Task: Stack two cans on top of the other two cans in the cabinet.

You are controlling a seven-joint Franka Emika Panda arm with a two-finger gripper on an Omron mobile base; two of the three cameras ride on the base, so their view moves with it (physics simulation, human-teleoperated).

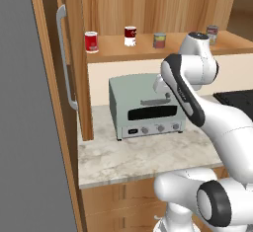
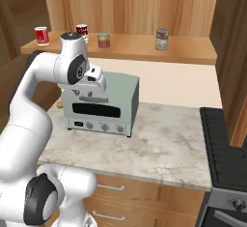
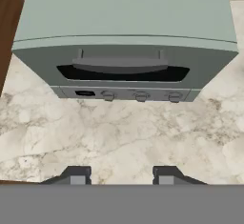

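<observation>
On the cabinet shelf (image 1: 113, 52) stand several cans, all apart from one another. The mostly red can (image 1: 91, 42) (image 2: 42, 35) is at the left end, with the dark red and white can (image 1: 130, 35) (image 2: 82, 31) beside it. Further right are two greenish-grey cans (image 1: 159, 40) (image 2: 103, 40), the other one (image 1: 212, 33) (image 2: 162, 39) nearer the right end. My gripper (image 3: 121, 176) hangs below shelf height over the counter, facing the toaster oven. Its fingertips stand apart with nothing between them.
A grey-green toaster oven (image 1: 148, 105) (image 3: 124, 51) sits on the marble counter (image 1: 143, 157) under the shelf. The open cabinet door with its grey bar handle (image 1: 64, 58) juts out at the left. A black stove (image 2: 224, 144) lies to the right.
</observation>
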